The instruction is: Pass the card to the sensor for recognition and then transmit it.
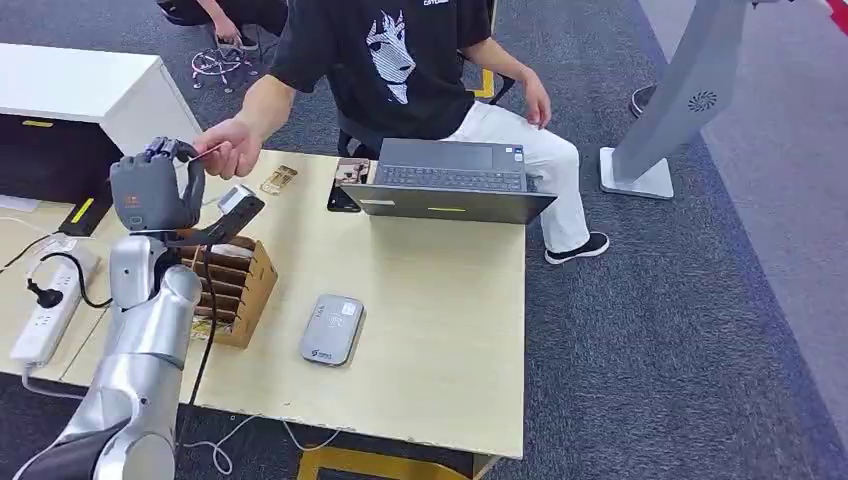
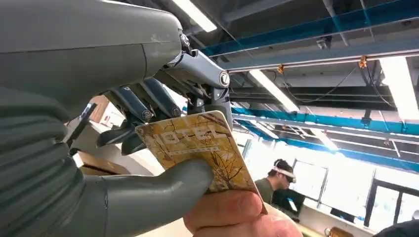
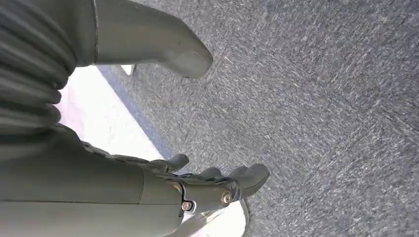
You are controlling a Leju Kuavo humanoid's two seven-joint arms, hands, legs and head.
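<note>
My left hand [image 1: 155, 190] is raised over the table's far left side. It pinches a yellow patterned card [image 2: 197, 148] between thumb and fingers. A person's hand [image 1: 230, 148] reaches across the table and its fingers [image 2: 232, 215] grip the same card at its other end. In the head view the card [image 1: 208, 152] shows as a thin edge between the two hands. The grey card sensor [image 1: 332, 328] lies flat on the table, nearer me and to the right of my left arm. My right hand [image 3: 148, 182] hangs over grey carpet with thumb and fingers apart, holding nothing.
A cardboard holder [image 1: 235, 285] stands beside my left forearm. An open laptop [image 1: 450, 180] sits at the table's far edge before the seated person. More cards [image 1: 278, 180] lie near it. A white power strip [image 1: 45, 310] lies at the left.
</note>
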